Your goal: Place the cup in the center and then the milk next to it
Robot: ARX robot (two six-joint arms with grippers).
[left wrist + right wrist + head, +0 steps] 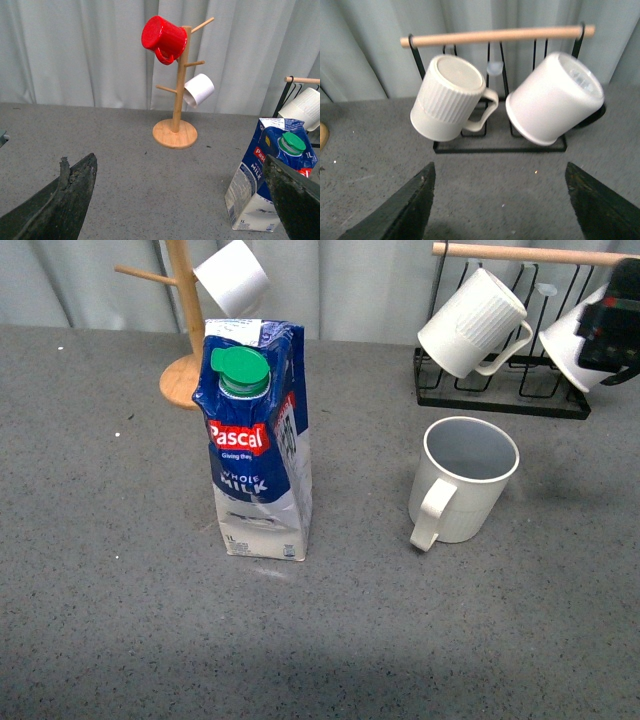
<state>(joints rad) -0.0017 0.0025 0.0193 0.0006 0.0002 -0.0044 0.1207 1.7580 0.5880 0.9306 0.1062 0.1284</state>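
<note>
The cup (465, 480), a cream smooth mug with a grey-blue inside, stands upright on the grey table right of centre, its handle toward the near left. The milk (258, 455), a blue and white Pascal carton with a green cap, stands left of centre, a hand's width from the cup. My left gripper (175, 210) is open and empty, well above the table, with the milk (267, 185) just beyond one of its fingers (295, 200). My right gripper (500, 210) is open and empty, facing the mug rack. Part of the right arm (610, 325) shows at the far right edge.
A wooden mug tree (185, 330) at the back left holds a smooth white mug (232, 277) and a red mug (162, 36). A black wire rack (500, 390) at the back right hangs a brighter ribbed mug (447, 97) and a smooth white mug (552, 100).
</note>
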